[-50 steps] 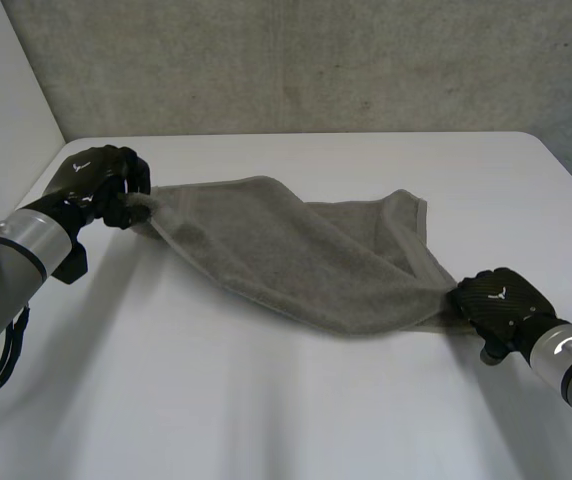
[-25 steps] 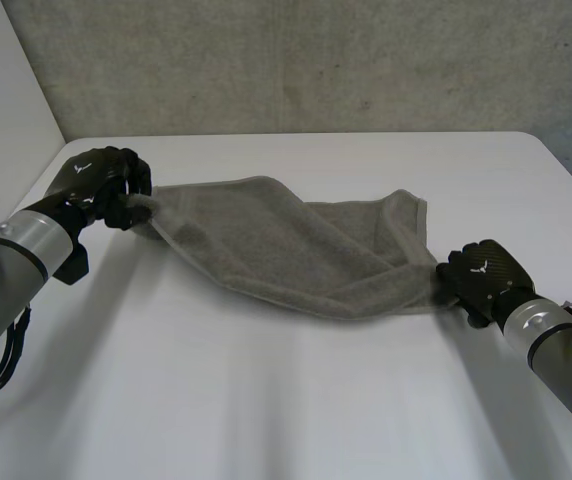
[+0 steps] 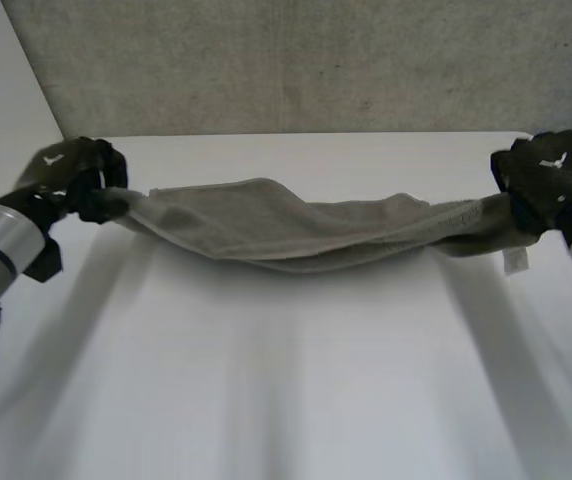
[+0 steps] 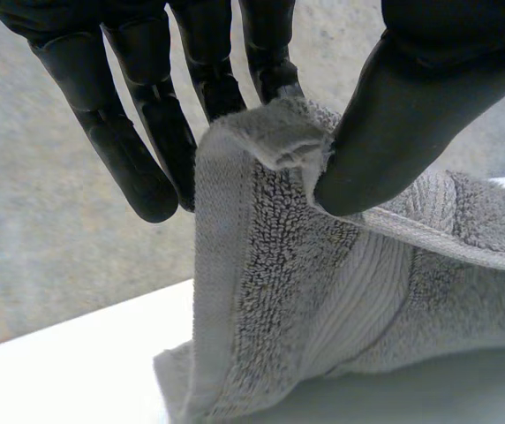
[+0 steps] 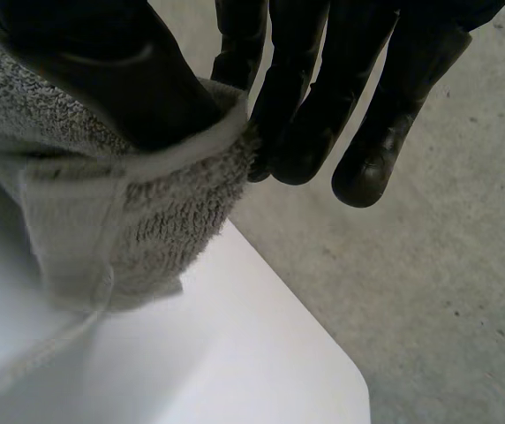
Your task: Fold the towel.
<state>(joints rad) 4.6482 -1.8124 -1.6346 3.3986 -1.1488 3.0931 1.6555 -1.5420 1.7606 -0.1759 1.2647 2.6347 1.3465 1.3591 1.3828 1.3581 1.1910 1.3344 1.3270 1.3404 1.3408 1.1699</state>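
A grey towel hangs stretched over the table, sagging in the middle. The left hand pinches its end between thumb and fingers near the table's left edge, and the right hand does likewise near the right edge. Broad tabletop lies in front of the towel.

The grey terry towel, bunched lengthwise, hangs stretched and sagging, its back part still resting on the table.

Grey terry towel, ribbed band beside the black left hand, black right hand, white table, speckled grey wall.
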